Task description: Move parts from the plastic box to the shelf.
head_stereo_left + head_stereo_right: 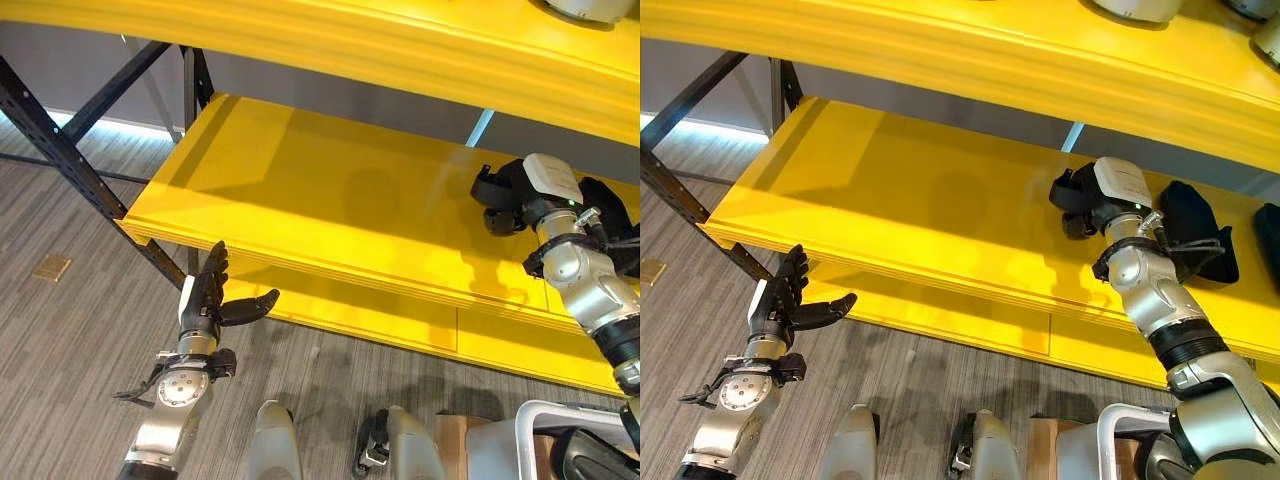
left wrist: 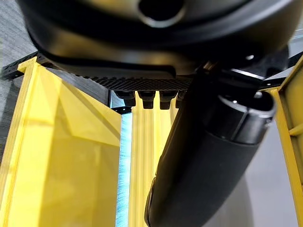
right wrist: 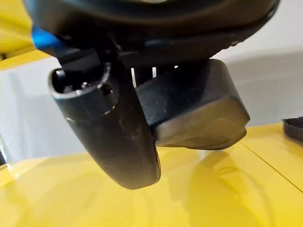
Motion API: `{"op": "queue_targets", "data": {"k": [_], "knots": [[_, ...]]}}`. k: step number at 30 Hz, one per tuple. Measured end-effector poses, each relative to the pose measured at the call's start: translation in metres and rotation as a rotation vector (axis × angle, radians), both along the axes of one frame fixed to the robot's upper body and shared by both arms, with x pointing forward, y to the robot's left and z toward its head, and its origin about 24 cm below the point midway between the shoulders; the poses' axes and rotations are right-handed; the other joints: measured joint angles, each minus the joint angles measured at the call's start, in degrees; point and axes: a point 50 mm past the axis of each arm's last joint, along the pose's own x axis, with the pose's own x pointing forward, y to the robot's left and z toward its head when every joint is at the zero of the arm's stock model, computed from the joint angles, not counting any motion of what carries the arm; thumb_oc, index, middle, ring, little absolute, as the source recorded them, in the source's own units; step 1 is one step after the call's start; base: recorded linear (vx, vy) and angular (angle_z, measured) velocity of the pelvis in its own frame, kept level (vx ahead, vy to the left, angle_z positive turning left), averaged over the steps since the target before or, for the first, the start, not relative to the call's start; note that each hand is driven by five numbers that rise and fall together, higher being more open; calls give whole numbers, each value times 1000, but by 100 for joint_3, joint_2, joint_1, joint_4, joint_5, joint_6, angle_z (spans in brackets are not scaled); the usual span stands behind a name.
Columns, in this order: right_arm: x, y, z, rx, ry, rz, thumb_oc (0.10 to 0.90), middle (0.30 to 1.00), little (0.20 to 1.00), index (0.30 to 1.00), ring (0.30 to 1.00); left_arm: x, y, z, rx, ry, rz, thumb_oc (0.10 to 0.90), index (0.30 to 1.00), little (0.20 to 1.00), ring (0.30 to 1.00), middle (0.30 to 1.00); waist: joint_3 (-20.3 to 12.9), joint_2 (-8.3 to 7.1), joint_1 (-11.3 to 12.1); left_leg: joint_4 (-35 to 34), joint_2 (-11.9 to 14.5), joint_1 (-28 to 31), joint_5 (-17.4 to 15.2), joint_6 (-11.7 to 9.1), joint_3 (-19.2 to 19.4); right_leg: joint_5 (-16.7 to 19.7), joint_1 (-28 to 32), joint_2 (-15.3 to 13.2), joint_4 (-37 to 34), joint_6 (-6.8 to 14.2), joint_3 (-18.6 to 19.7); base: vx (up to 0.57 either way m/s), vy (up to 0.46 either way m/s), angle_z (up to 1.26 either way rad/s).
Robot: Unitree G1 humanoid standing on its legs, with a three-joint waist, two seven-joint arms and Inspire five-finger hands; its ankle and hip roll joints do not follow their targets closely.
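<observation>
My right hand [image 1: 503, 197] is moving above the middle board of the yellow shelf [image 1: 330, 190], near its right side. In the right wrist view its thumb [image 3: 120, 142] and fingers are closed around a black part [image 3: 194, 111], held just above the board. My left hand [image 1: 205, 296] hangs below and in front of the shelf's front edge on the left, fingers straight and thumb spread, holding nothing; the left wrist view shows its thumb [image 2: 203, 165] against the yellow boards.
Two more black parts [image 1: 1195, 235] [image 1: 1268, 232] lie on the same board to the right of my right hand. An upper yellow board [image 1: 1040, 60] overhangs and carries pale parts [image 1: 1135, 8]. A black metal brace [image 1: 60, 150] stands at the left end.
</observation>
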Motion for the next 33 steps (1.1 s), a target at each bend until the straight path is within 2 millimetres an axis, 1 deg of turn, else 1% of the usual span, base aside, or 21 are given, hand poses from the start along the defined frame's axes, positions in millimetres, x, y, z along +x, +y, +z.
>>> {"op": "queue_targets", "data": {"k": [1,2,4,5,9,14,16,19,22,23,26,30,33], "knots": [[2,1,6,-8,-10,5,400,300,300,300,300,1,0,1,1,-6,3,900,1000,1000,1000,1000,77,-14,35,9,-3,-17,1,-2,-25,-9,-1,-2,14,-16,-26,17,-43,10],[4,6,14,-63,-17,22,400,300,300,300,300,1,1,1,1,-7,6,900,1000,1000,1000,1000,152,-21,49,56,-1,-44,-3,-4,-55,-32,-5,-9,50,-42,-57,34,-27,12],[9,16,26,-106,-31,65,400,300,300,300,300,1,0,1,1,-6,4,900,1000,1000,1000,1000,182,-31,125,55,-5,-127,-4,-9,-90,-47,-74,-10,66,-48,-87,66,-30,6],[12,24,31,-186,-29,91,400,300,300,300,300,1,0,2,1,-8,2,900,1000,1000,1000,1000,197,-33,187,68,-17,-132,-19,-11,-85,-76,-77,-28,97,-39,-85,55,-23,3],[13,35,36,-271,-40,142,400,300,300,300,300,2,0,4,1,-27,12,900,1000,1000,1000,1000,199,-36,322,65,-65,-151,-25,-4,-88,-92,-79,-85,98,-28,-96,43,-10,6],[16,43,41,-311,-39,168,400,300,300,300,300,2,0,5,2,-33,16,900,1000,1000,1000,1000,200,-38,335,78,-126,-208,-27,0,-138,-103,-82,-142,93,-6,-144,30,-5,7],[16,44,41,-314,-37,169,400,300,300,300,300,2,0,5,2,-33,16,900,1000,1000,1000,1000,200,-38,353,74,-131,-212,-30,5,-146,-109,-82,-142,90,-1,-150,13,-1,2],[16,48,34,-364,-15,181,400,300,300,300,300,2,0,5,2,-35,16,900,1000,1000,1000,1000,200,-38,334,75,-134,-214,-31,7,-147,-110,-84,-147,89,1,-150,0,0,0],[16,48,34,-364,-12,182,400,300,300,300,300,3,0,6,3,-37,17,900,1000,1000,1000,1000,201,-37,307,76,-135,-214,-32,9,-140,-110,-92,-148,95,1,-144,0,0,0],[16,48,32,-357,-9,180,400,300,300,300,300,3,0,6,2,-40,23,900,1000,1000,1000,1000,203,-32,265,84,-134,-215,-32,10,-133,-110,-102,-148,104,0,-136,0,0,0],[16,48,22,-351,20,184,400,300,300,300,300,3,0,6,3,-41,31,900,1000,1000,1000,1000,207,-26,249,104,-141,-247,-33,13,-100,-114,-175,-158,166,-6,-86,-9,-9,-4],[16,50,12,-338,44,190,400,300,300,300,300,4,0,6,4,-43,31,900,1000,1000,1000,1000,249,48,191,192,-138,-301,-37,18,-117,-141,-232,-166,273,-40,-84,-2,-4,-1],[16,49,4,-332,70,187,400,300,300,300,300,4,0,7,4,-44,32,900,1000,1000,1000,1000,249,68,191,193,-139,-298,-32,13,-124,-162,-256,-173,333,-66,-81,0,0,0]]}}
